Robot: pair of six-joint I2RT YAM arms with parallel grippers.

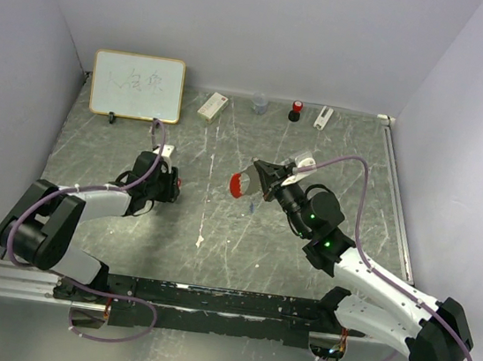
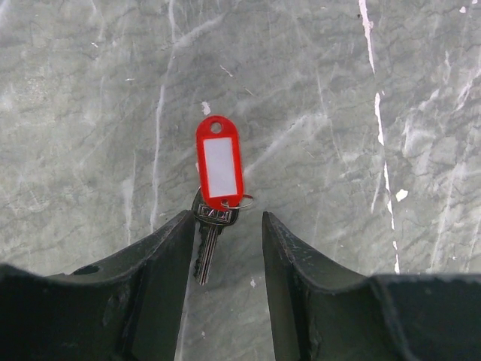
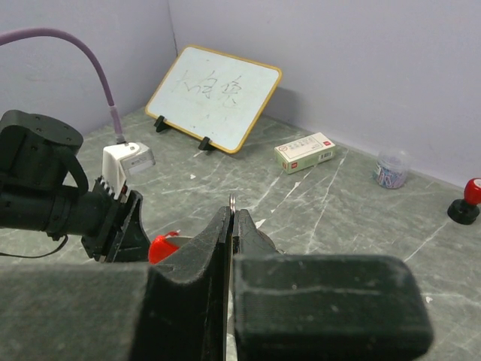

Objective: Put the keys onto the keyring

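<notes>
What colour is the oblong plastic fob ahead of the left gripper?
Fob: red with white centre; left wrist view.

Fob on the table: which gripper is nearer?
Left. The fob lies just ahead of the open left gripper; the right gripper is off to its right.

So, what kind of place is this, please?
Most likely a robot test cell in a lab: plain walls close in a scratched marbled table on three sides, two robot arms are bolted to a rail at its near edge, and a small whiteboard stands at the back.
</notes>
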